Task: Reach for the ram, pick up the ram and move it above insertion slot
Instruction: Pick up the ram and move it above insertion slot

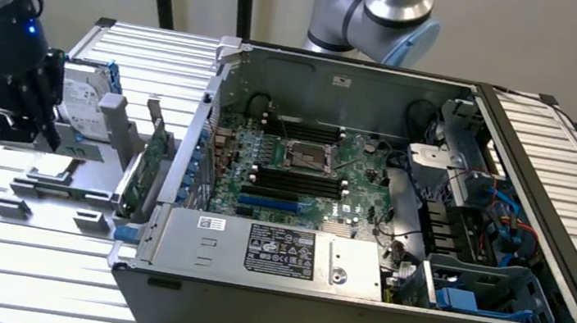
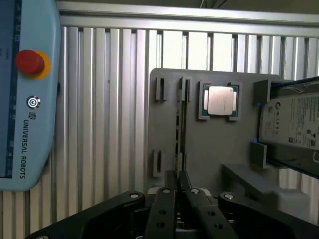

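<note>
- Your claw (image 2: 177, 175) is hanging over the grey fixture plate (image 2: 214, 144). Its two fingers (image 2: 167, 194) are drawn together with barely a seam between them, and the ram is pinched at their tips. In the exterior view the claw (image 1: 18, 124) is sitting at that view's left, outside the open computer case (image 1: 358, 310).
- The ram (image 2: 178, 129) is hanging edge-on in the claw above the plate, showing as a thin dark line running out from the fingertips. An empty pair of holder posts (image 2: 159, 89) is standing below it.
- A CPU (image 2: 221, 100) is lying in its nest near the ram, and a hard drive (image 2: 294, 122) is resting at the plate's edge.
- The memory slots (image 1: 292, 182) on the motherboard (image 1: 361, 158) are lying well apart from the claw, inside the case. Which one is the target I cannot tell.
- Watch for this: the fingers are already closed around the ram, and a slight skew could be knocking a holder post.
- On any carry, the green expansion card (image 1: 150, 165) and the case wall (image 1: 205, 118) are standing between plate and slots.
- "UNIVERSAL ROBOTS" is reading clearly on the blue teach pendant (image 2: 45, 124), which is also carrying a red stop button (image 2: 29, 61). The labels on the hard drive and the power supply (image 1: 277, 251) are too small to read.
</note>
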### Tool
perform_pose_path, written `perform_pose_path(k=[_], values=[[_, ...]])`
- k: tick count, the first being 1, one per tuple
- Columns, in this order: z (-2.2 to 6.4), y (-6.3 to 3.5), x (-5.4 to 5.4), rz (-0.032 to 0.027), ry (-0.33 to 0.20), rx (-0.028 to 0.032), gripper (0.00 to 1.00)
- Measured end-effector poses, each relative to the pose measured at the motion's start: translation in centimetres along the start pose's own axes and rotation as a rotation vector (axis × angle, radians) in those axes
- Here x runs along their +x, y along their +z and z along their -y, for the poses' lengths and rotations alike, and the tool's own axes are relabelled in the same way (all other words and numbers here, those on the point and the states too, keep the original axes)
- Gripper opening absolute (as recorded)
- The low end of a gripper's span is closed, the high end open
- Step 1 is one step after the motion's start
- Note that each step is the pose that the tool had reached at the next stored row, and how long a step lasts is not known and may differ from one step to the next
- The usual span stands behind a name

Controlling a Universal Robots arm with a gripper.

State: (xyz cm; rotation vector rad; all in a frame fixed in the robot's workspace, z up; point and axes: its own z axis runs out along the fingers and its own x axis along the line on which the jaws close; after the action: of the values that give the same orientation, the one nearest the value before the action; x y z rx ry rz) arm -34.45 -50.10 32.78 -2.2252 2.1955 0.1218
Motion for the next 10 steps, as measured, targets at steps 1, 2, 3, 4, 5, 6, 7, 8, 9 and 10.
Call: perform_pose_path(k=[1,2,3,4,5,6,7,8,9,10], values=[[0.2,-0.36,0.0,0.0014,-0.001,0.0001,0.14],[0.4,-0.74,0.0,0.0027,-0.002,-0.0001,0.14],[0.61,-1.14,-0.1,0.0043,-0.003,-0.0001,0.14],[0.81,-1.51,-0.1,0.0056,-0.003,-0.0001,0.14],[1.01,-1.88,-0.1,0.0068,-0.004,-0.0002,0.14],[1.22,-2.26,-0.1,0.008,-0.005,-0.0002,0.14],[1.43,-2.63,-0.1,0.0093,-0.006,-0.0002,0.14],[1.66,-3.02,-0.2,0.0104,-0.006,-0.0003,0.14],[1.91,-3.45,-0.2,0.0115,-0.007,-0.0004,0.14],[2.16,-3.82,-0.2,0.0125,-0.008,-0.0002,0.14]])
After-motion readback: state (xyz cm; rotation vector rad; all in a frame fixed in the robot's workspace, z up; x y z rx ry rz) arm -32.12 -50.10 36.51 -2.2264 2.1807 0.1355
